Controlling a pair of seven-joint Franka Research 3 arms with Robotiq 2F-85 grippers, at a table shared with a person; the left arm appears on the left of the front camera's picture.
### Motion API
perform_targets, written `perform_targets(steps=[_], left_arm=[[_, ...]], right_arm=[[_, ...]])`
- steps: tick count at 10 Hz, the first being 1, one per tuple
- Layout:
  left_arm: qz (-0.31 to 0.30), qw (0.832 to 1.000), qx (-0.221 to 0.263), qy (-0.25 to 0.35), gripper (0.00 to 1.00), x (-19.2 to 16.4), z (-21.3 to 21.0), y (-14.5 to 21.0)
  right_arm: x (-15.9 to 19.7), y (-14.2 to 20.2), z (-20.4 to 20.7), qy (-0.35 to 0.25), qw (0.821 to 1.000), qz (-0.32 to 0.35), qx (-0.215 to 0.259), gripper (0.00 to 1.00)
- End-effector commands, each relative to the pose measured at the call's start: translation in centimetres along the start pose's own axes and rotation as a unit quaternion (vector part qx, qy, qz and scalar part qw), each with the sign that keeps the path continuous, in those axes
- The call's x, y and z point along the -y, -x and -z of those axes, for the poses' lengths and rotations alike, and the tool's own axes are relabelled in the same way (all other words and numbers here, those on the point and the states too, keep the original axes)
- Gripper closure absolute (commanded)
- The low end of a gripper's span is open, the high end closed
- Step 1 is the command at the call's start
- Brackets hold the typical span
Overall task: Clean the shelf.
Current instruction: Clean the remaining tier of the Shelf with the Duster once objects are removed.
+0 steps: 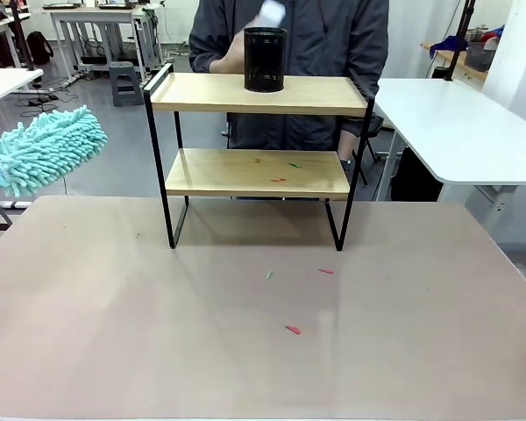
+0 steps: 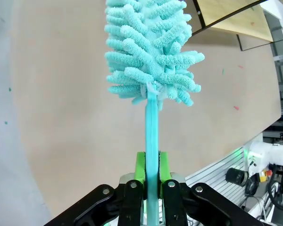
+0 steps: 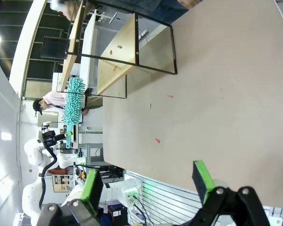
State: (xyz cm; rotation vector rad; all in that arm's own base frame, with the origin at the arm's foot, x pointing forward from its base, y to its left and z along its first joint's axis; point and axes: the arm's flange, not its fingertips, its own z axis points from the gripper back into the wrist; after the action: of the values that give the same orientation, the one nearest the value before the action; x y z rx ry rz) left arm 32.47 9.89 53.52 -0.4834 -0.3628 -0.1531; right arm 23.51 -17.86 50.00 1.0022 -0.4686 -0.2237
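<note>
The shelf (image 1: 256,173) stands at the table's far middle, two light wood boards in a black frame. Small red and green scraps (image 1: 278,180) lie on its lower board. A black mesh cup (image 1: 265,60) stands on the top board. My left gripper (image 2: 152,162) is shut on the handle of a teal fluffy duster (image 2: 148,47), whose head hangs at the left (image 1: 44,149), apart from the shelf. The shelf's corner (image 2: 236,21) shows beyond the duster. My right gripper (image 3: 148,181) is open and holds nothing, well back from the shelf (image 3: 118,52) and the duster (image 3: 74,106).
A person stands behind the shelf, one hand (image 1: 232,60) by the cup and a blurred white thing (image 1: 272,12) above it. Scraps (image 1: 293,330) lie on the beige table (image 1: 114,307) before the shelf. White tables (image 1: 456,123) flank it.
</note>
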Motion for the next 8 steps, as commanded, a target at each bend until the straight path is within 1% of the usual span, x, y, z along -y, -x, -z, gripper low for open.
perform_targets(steps=[1,2,3,4,5,6,7,8], left_arm=[[0.042,0.999,-0.005,0.025,0.88,0.7,-0.8,0.0],[0.071,0.997,0.011,0.026,0.88,1.8,-2.8,-0.1],[0.099,0.994,0.032,0.036,0.88,2.7,-5.9,0.4],[0.132,0.988,0.059,0.054,0.88,3.7,-9.9,2.1],[0.184,0.977,0.091,0.061,0.88,4.7,-13.5,5.6],[0.231,0.965,0.092,0.082,0.88,5.3,-15.0,8.8],[0.271,0.956,0.069,0.088,0.88,5.7,-14.8,11.4],[0.322,0.939,0.023,0.117,0.88,6.4,-13.7,12.8]], right_arm=[[-0.2,-0.2,0.0,-0.011,1.000,-0.012,0.005,0.00],[-0.2,-0.2,0.0,-0.011,1.000,-0.012,0.005,0.00],[-0.2,-0.2,0.0,-0.011,1.000,-0.012,0.005,0.00],[-0.2,-0.2,0.0,-0.011,1.000,-0.012,0.005,0.00],[-0.2,-0.2,0.0,-0.011,1.000,-0.012,0.005,0.00],[-0.2,-0.2,0.0,-0.011,1.000,-0.012,0.005,0.00],[-0.2,-0.2,0.0,-0.011,1.000,-0.012,0.005,0.00],[-0.2,-0.2,0.0,-0.011,1.000,-0.012,0.005,0.00]])
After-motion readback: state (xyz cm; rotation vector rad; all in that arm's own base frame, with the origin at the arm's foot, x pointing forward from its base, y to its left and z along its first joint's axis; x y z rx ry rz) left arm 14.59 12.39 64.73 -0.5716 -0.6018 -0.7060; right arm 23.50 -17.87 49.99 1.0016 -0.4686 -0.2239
